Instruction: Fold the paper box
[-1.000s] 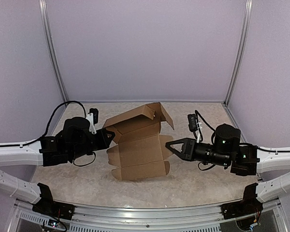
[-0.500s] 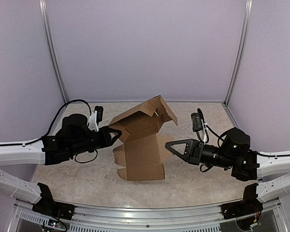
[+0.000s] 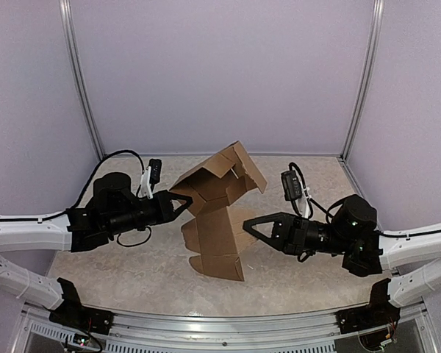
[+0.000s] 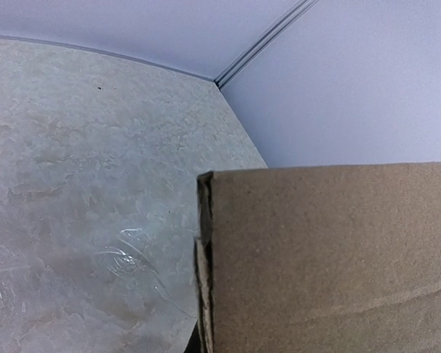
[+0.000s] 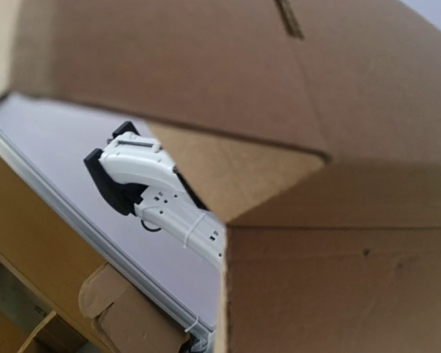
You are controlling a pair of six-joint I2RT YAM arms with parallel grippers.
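Observation:
The paper box (image 3: 219, 235) is a brown die-cut cardboard piece, half folded and tipped up on its near edge in the middle of the table. Its upper flaps (image 3: 231, 170) stand raised toward the back. My left gripper (image 3: 182, 204) is shut on the box's left flap; cardboard (image 4: 331, 257) fills the lower right of the left wrist view and hides the fingers. My right gripper (image 3: 247, 223) is shut, its tip against the box's right edge. Cardboard (image 5: 338, 279) fills the right wrist view, so a pinch there does not show.
The marbled table top (image 3: 125, 272) is walled by lilac panels with corner posts (image 3: 356, 81) and a metal rail (image 3: 220, 331) at the near edge. The right wrist view shows my left arm's white link (image 5: 162, 195) beyond the box.
My left gripper has risen and moved right with the flap, tipping the box up and swinging its near edge right. My right gripper pulled back, then came in to the box's right edge.

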